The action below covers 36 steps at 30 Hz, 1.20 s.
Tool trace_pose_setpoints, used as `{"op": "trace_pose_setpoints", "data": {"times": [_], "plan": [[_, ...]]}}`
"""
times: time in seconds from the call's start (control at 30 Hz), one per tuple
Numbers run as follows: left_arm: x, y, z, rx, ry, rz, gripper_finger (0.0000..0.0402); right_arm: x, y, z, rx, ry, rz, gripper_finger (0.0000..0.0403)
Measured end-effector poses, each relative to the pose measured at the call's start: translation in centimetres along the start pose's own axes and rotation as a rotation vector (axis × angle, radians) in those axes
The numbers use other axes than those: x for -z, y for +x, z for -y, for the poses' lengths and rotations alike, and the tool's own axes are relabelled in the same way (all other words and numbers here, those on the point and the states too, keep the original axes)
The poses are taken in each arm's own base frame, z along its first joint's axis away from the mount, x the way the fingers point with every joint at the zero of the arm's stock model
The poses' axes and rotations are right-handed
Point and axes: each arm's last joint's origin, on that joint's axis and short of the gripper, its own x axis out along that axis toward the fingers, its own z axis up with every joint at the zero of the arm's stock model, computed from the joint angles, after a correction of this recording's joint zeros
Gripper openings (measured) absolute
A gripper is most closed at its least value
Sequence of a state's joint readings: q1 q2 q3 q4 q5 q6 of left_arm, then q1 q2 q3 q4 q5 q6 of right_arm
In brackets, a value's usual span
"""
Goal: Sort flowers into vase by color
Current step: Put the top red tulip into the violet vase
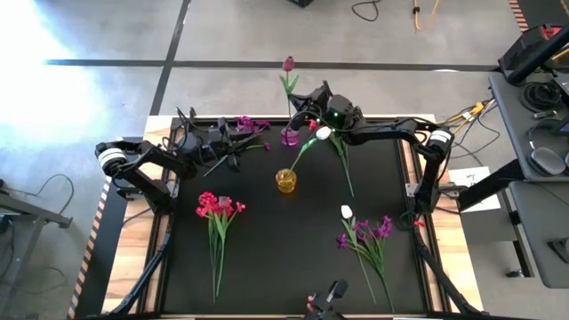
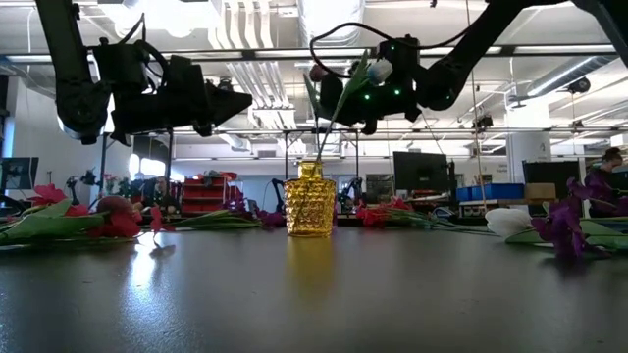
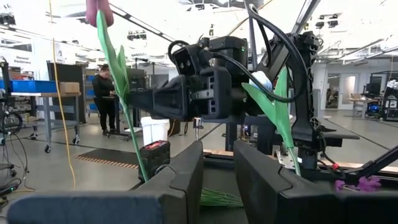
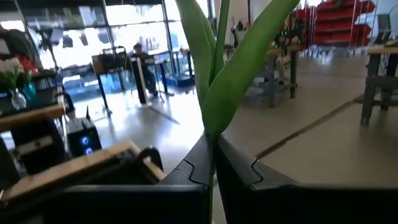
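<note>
My right claw (image 1: 327,118) is clenched on the dark pink tulip, the white one's stem slanting down and left into the yellow vase (image 1: 285,180) at the table's (image 1: 267,258) middle. My left claw (image 1: 233,140) waits half-spread and empty, far left.

Setting: probably robotics lab | ceiling ducts (image 2: 245,39) | red shelving (image 2: 201,191) | monitors (image 2: 420,169)
</note>
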State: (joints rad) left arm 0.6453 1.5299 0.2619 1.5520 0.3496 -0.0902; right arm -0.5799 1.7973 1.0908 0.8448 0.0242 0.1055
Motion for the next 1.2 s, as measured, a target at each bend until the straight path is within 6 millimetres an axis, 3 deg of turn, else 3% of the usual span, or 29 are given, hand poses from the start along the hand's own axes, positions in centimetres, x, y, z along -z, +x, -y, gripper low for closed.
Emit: {"op": "trace_pose_setpoints", "data": {"times": [0.7, 0.97, 1.2], "plan": [[0.1, 0.0, 0.0, -0.001, 0.001, -0.006, 0.0075, 2.0, -0.2, -0.4, 0.001, -0.070, -0.199, 0.0009], [0.1, 0.0, 0.0, -0.001, 0.001, -0.006, 0.0075, 1.2, -0.1, -0.6, -0.007, -0.083, -0.114, 0.0009], [0.1, 0.0, 0.0, -0.001, 0.002, -0.005, 0.0075, 1.5, -0.1, -0.5, -0.005, -0.085, -0.151, 0.0009]]}}
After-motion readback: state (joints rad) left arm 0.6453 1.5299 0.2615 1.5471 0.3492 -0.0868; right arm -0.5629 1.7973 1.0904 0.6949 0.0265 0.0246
